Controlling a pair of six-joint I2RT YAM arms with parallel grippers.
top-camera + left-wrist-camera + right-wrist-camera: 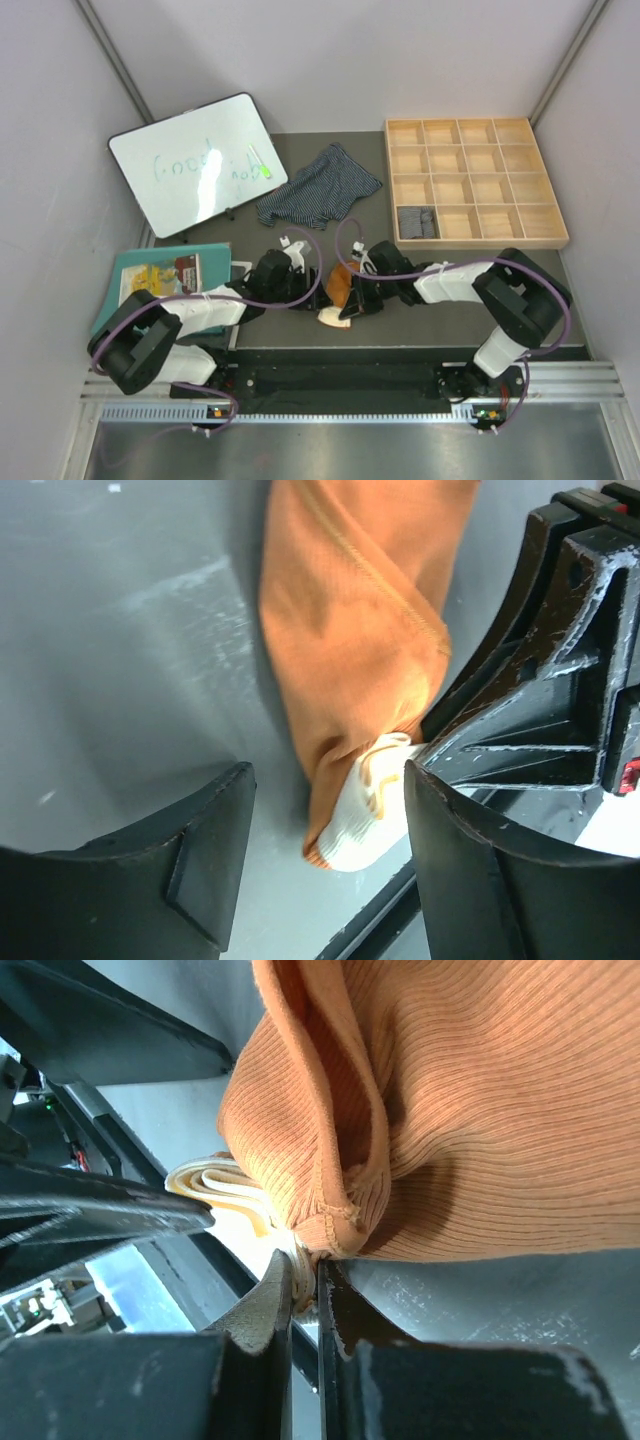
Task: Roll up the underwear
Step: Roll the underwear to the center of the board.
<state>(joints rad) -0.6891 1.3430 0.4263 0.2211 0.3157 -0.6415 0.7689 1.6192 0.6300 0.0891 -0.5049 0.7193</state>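
Note:
The rust-orange underwear lies bunched near the mat's front edge, between my two grippers. My right gripper is shut on its cream waistband, with the ribbed orange cloth bulging above the jaws. My left gripper stands open just to the left. The folded waistband end sits in the gap between the fingers, which do not touch it. The dark navy white-striped underwear lies spread out at the back. The grey pinstriped underwear sits rolled in a near-left compartment of the wooden tray.
A whiteboard leans at the back left. A teal mat with a picture book lies at the left beside my left arm. The tray of several compartments fills the back right. The table's black front rail runs close in front of the orange pair.

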